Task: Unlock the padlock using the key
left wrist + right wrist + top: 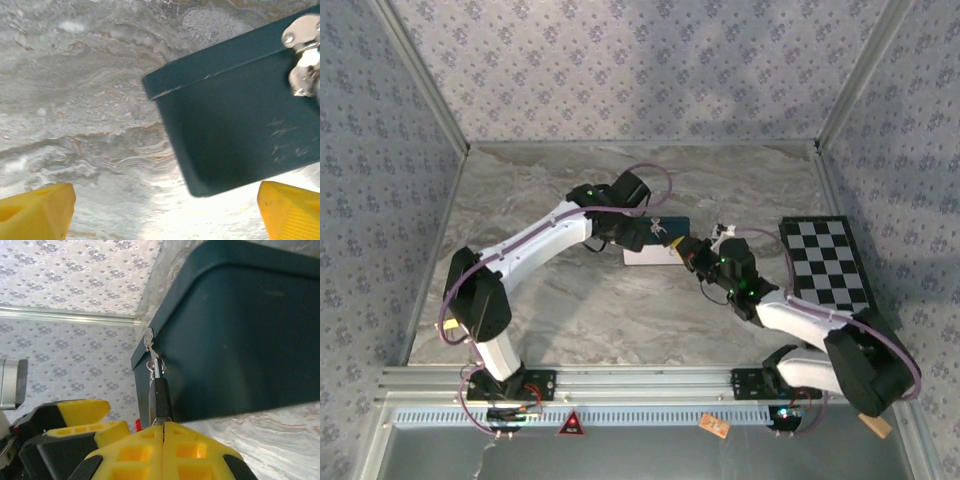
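Right claw (164, 424) pinches shut on the key at the padlock (160, 392) at frame centre beside the blue tin (240, 340), steadying it, while left claw (165, 215) gapes empty; the silvery bit (149, 335) above may be the shackle, and turning the key likely comes next.

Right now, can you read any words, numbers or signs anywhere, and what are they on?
No text here can be read.
Red triangle sticker on the front rail: a warning-style sign, with its symbol too small to read.
Orange tag on the same rail: any print is too small to read.
Dark teal tin: no words on the sides that show.
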You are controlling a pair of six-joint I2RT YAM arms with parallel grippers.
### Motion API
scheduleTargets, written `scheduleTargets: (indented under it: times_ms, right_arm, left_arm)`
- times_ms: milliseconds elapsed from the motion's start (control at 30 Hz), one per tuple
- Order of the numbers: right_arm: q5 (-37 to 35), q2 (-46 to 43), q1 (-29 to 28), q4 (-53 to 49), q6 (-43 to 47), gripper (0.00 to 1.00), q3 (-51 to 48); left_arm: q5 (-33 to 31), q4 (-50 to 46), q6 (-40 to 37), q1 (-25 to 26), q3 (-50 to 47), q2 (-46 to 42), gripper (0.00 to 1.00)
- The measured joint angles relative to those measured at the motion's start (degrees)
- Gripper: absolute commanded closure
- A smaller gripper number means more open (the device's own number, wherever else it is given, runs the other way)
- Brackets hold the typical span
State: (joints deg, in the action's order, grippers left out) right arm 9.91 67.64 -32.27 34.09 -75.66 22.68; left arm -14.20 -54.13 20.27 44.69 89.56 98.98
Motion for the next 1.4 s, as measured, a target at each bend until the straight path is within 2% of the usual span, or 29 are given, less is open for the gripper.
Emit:
scheduleTargets:
  times_ms: [67,233,300,400,533,633,800,967,1200,1400]
  right_arm:
    - [0.0,-1.86,0.59,-3.45,2.14,1.0,0.39]
    - [-0.02,-4.7,0.57,-10.29,7.52,1.0,1.4]
    - [-0.04,-5.22,0.04,-11.69,8.83,1.0,1.62]
    - [-0.07,-6.01,-1.36,-12.63,9.73,1.0,1.64]
    - [-0.48,-6.58,-2.91,-13.27,10.62,1.0,1.64]
    - [-0.76,-6.78,-3.3,-13.75,11.1,1.0,1.64]
    - [-1.22,-8.02,-3.54,-15.91,12.52,1.0,1.88]
    - [-2.19,-8.83,-4.74,-17.59,13.84,1.0,2.01]
    - [-3.13,-9.11,-5.53,-18.25,14.73,1.0,2.01]
    - [-3.56,-9.53,-6.71,-18.91,15.21,1.0,2.01]
  left_arm:
    - [0.48,-0.42,-1.38,-0.98,0.57,-0.04,0.0]
    - [6.38,0.39,-0.83,-7.19,2.69,0.15,0.0]
    - [8.22,0.35,-0.04,-8.24,4.42,0.74,0.02]
    - [10.58,1.38,0.79,-7.32,4.74,0.98,0.01]
    - [10.1,2.19,0.83,-2.97,-0.5,0.28,0.02]
    - [10.19,2.47,1.4,-0.83,-5.68,-0.2,0.08]
    - [10.62,5.79,3.67,-2.36,-9.73,-1.09,0.13]
    - [15.8,12.68,6.47,-5.01,-14.73,-5.81,0.12]
    - [18.95,19.3,9.84,-5.33,-15.96,-7.91,0.19]
    - [19.32,19.67,10.75,-5.33,-17.79,-7.69,0.27]
